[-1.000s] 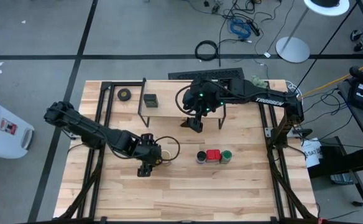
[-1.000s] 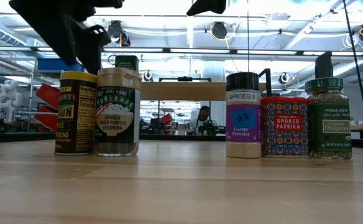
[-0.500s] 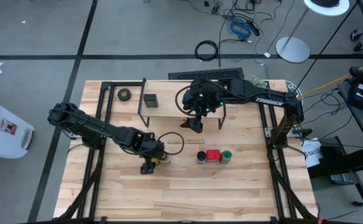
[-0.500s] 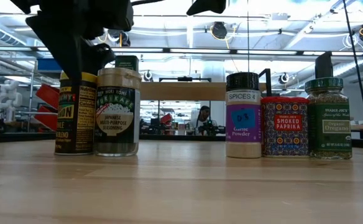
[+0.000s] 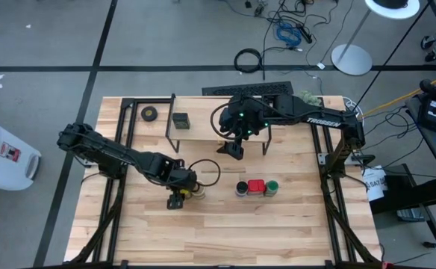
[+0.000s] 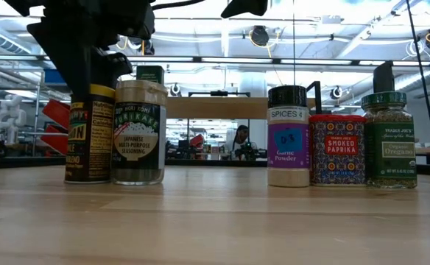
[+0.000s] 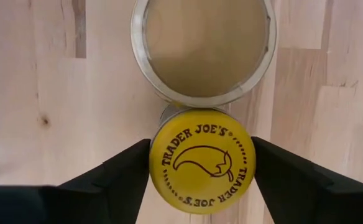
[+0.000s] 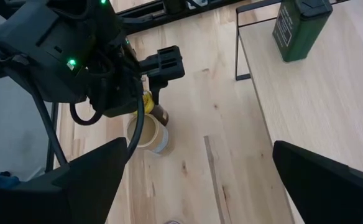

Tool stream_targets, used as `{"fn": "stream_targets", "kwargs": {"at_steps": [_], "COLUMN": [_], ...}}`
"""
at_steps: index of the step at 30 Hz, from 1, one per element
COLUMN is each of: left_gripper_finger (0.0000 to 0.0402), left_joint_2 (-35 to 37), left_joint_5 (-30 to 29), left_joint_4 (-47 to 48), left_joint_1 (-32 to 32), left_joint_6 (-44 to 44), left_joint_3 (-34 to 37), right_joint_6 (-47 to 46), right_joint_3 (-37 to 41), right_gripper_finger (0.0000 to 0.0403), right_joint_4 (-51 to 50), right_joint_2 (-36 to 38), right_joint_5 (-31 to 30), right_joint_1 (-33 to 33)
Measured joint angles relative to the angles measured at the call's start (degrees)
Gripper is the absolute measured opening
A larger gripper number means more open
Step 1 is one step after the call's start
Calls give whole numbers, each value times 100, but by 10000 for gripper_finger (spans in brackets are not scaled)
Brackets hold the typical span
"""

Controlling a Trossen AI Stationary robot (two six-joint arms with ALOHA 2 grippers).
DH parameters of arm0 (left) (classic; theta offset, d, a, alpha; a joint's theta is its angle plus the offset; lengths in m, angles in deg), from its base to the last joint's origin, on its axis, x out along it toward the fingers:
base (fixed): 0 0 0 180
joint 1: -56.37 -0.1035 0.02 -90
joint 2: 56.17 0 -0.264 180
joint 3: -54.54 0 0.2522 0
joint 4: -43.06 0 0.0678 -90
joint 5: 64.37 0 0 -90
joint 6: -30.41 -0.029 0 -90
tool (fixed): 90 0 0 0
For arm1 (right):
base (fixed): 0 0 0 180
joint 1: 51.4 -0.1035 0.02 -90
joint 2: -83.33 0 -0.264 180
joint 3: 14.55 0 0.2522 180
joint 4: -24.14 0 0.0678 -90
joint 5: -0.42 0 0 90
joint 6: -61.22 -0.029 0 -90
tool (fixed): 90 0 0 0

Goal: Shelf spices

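Left wrist: claw (image 7: pixel 200 168) lower (astride yellow-lidded jar (image 7: pixel 201 159))

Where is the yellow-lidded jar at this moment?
The yellow-lidded jar stands on the table's left half, touching the tan-lidded jar, between the open fingers of the left gripper; the shelf lies farther back.

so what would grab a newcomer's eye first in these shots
The left claw, open around the yellow-lidded jar, which stands against the tan-lidded jar on the table's left half. Next, three spices in a row at centre: blue-lidded jar, red square tin, green-lidded jar.
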Motion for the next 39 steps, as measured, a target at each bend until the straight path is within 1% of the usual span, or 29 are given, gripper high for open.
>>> {"fn": "stream_targets", "kwargs": {"at_steps": [5, 11, 15, 18, 24, 27, 33, 39], "left_gripper_finger": [242, 240, 240, 240, 240, 240, 240, 240], "left_joint_2": [6, 7, 71, 187, 368, 424, 426, 427], "left_joint_5": [9, 11, 48, 55, 55, 57, 55, 4], "left_joint_4": [-5, 51, 353, 652, 1722, 2079, 2687, 3028], "left_joint_1": [2, 4, 4, 2, -5, -83, -485, -1139], "left_joint_6": [4, 125, 173, 166, 164, 164, 10, -209], "left_joint_3": [-2, -11, -144, -417, -1148, -1548, -2482, -3279], "right_joint_6": [2, 4, 49, 122, 293, 347, 453, 672], "right_joint_3": [0, 0, 0, 0, 0, -2, -2, -2], "right_gripper_finger": [391, 391, 391, 391, 391, 391, 391, 391], "right_joint_4": [-2, -2, -4, -17, -17, -17, -115, -582], "right_joint_2": [0, 0, 0, -2, -2, -2, 2, 234], "right_joint_5": [-5, -3, -3, -1, -1, 3, 5, -50], "right_joint_1": [0, 0, 0, 4, 28, 60, 210, 517]}}
